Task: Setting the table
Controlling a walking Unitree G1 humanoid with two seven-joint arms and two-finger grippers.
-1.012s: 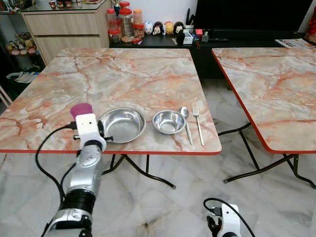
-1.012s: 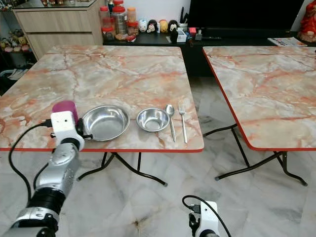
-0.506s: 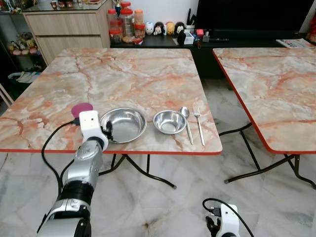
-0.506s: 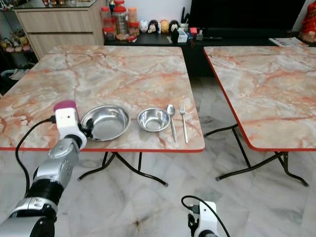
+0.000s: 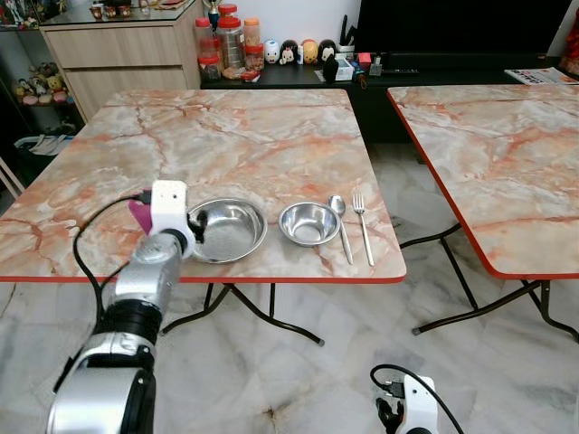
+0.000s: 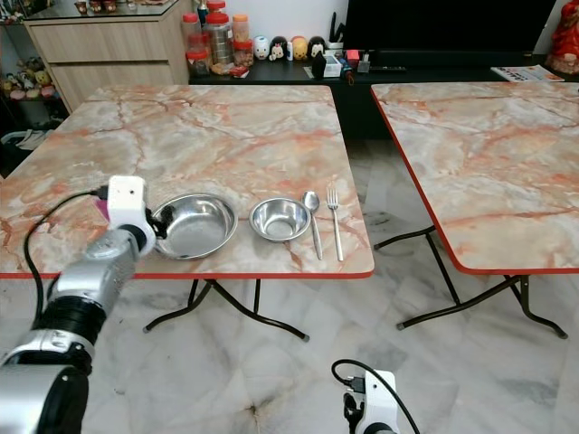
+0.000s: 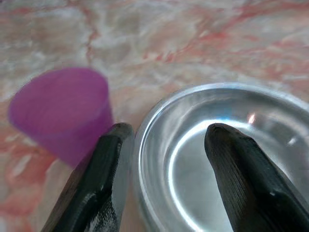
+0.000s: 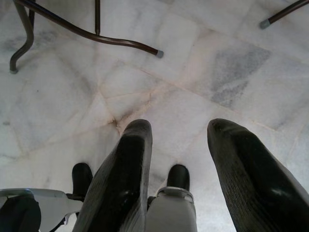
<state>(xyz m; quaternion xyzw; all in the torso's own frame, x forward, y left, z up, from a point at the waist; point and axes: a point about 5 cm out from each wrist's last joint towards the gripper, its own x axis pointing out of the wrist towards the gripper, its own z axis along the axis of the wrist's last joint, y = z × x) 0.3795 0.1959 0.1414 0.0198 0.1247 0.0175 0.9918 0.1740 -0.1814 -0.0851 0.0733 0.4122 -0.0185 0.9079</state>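
A large steel bowl (image 5: 228,229) sits near the marble table's front edge, with a small steel bowl (image 5: 309,223), a spoon (image 5: 341,226) and a fork (image 5: 362,226) in a row to its right. A purple cup (image 7: 63,113) stands just left of the large bowl, mostly hidden behind my left wrist in the eye views. My left gripper (image 7: 169,130) is open and straddles the large bowl's left rim: one finger lies outside beside the cup, the other over the bowl's inside. My right gripper (image 8: 179,126) hangs open low over the floor.
The marble table (image 5: 226,136) has a red front edge and folding metal legs. A second marble table (image 5: 498,154) stands to the right across a gap of tiled floor. Jars and figurines line a dark sideboard (image 5: 271,72) behind; a wooden cabinet (image 5: 118,54) stands at back left.
My left arm has moved only slightly, its gripper staying close by the large bowl's left rim. The bowls, cutlery and cup have stayed put.
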